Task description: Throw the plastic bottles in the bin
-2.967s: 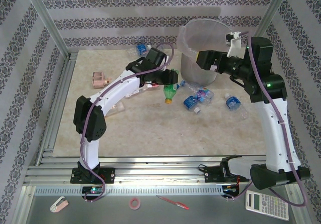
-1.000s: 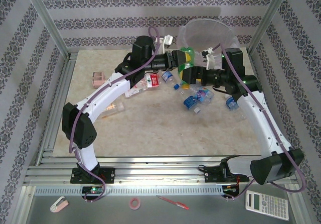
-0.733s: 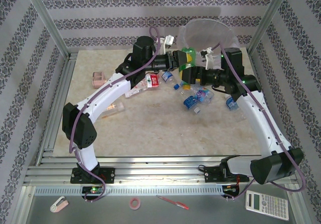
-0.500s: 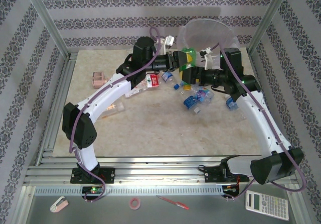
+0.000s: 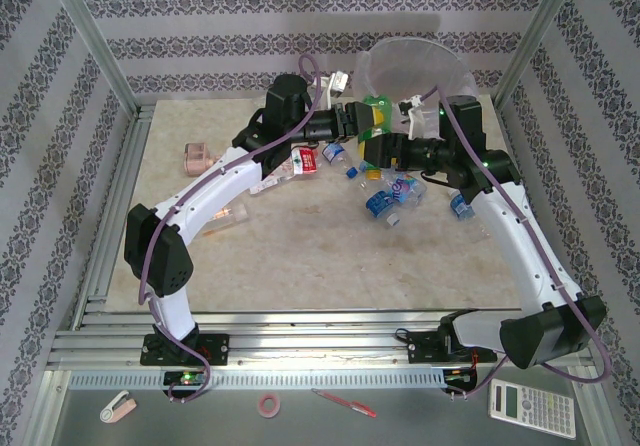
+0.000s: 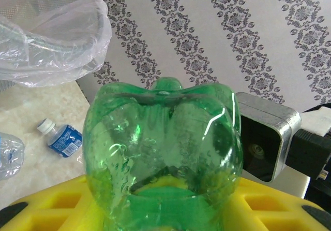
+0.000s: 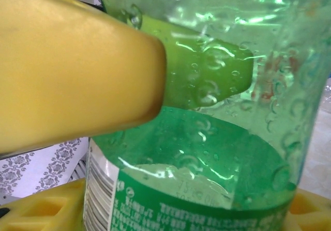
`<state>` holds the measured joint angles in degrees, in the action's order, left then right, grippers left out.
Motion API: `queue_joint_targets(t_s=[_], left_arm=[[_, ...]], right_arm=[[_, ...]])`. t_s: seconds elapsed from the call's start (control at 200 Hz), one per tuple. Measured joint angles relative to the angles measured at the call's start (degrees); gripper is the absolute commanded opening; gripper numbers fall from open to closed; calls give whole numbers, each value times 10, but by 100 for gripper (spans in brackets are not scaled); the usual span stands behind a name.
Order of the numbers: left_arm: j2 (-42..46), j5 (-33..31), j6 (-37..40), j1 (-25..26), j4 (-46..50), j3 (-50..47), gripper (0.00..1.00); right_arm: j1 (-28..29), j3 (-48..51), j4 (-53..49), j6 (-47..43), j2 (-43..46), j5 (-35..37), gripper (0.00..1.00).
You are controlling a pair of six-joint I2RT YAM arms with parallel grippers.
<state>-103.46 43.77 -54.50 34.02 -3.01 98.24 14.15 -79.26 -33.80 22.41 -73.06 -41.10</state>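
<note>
Handing over the green bottle (image 5: 374, 112) in mid-air just near-left of the bin (image 5: 400, 66): left jaws partly closed, clamped on it, right jaws straddling its labelled body, grip I cannot tell, so right should seat squarely before left releases.

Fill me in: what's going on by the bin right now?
The left gripper holds a green bottle in the air, just in front of the bin. The right gripper has its fingers around the same bottle, though I can't tell if it grips yet. It looks like a handover. Other bottles lie on the table.
</note>
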Motion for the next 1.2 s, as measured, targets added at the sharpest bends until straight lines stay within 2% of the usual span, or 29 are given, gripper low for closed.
queue_joint_targets(t_s=[0.155, 0.26, 0.58, 0.844, 1.034, 1.199], left_arm=[[6, 0, 0, 4, -4, -10, 86], [15, -3, 3, 8, -5, -13, 100], [66, -56, 23, 0, 24, -43, 100], [119, -143, 36, -51, 85, -103, 100], [155, -207, 70, -68, 165, -120, 100], [181, -244, 94, -68, 213, -131, 100]], right_arm=[[3, 2, -2, 2, 3, 8, 27], [3, 2, -2, 2, 3, 14, 27], [2, 2, -9, 2, 7, 25, 24], [-2, -1, -33, 2, 7, 41, 20], [-9, -38, -63, -6, 9, 103, 20], [-10, -99, -70, -32, 21, 191, 19]])
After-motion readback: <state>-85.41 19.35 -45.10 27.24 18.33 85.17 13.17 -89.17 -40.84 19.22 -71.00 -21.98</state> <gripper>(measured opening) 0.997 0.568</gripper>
